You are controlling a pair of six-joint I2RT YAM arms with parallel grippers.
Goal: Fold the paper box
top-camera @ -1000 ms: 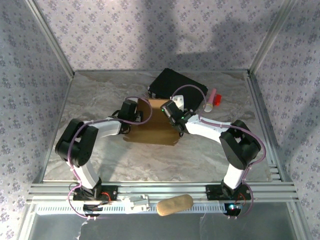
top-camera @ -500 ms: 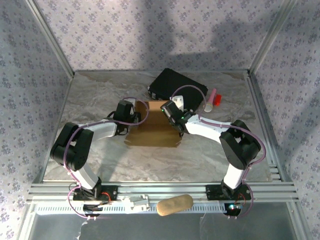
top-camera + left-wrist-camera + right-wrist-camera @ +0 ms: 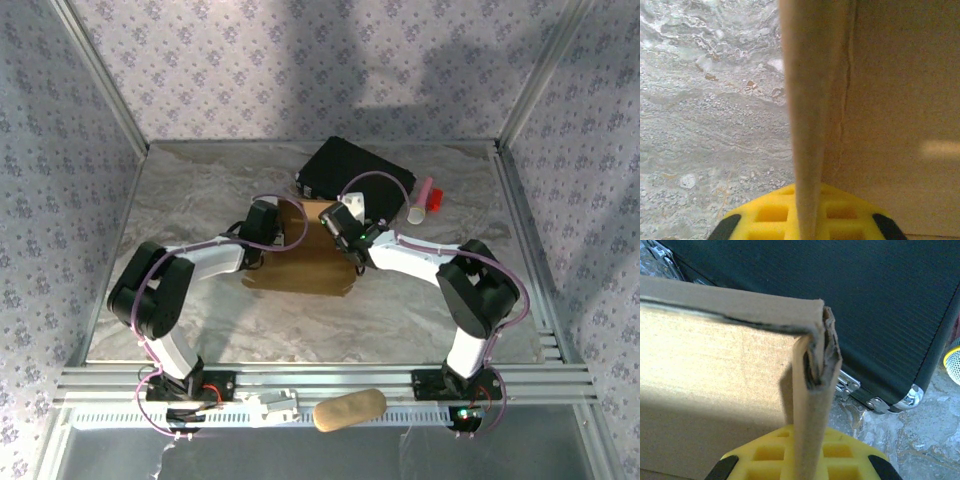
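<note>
My right gripper (image 3: 336, 222) is clamped on a raised corner wall of the paper box (image 3: 303, 265); my left gripper (image 3: 282, 228) straddles the opposite upright wall, though I cannot tell whether it is clamped; the box sits mid-way across the marble-patterned table (image 3: 190, 210), just in front of the black case (image 3: 352, 170).

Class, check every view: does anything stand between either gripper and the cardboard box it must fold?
Nothing visible does. The left gripper and the right gripper each have a wall of the paper box between their jaws. The black case lies just behind the box, outside both grips.
</note>
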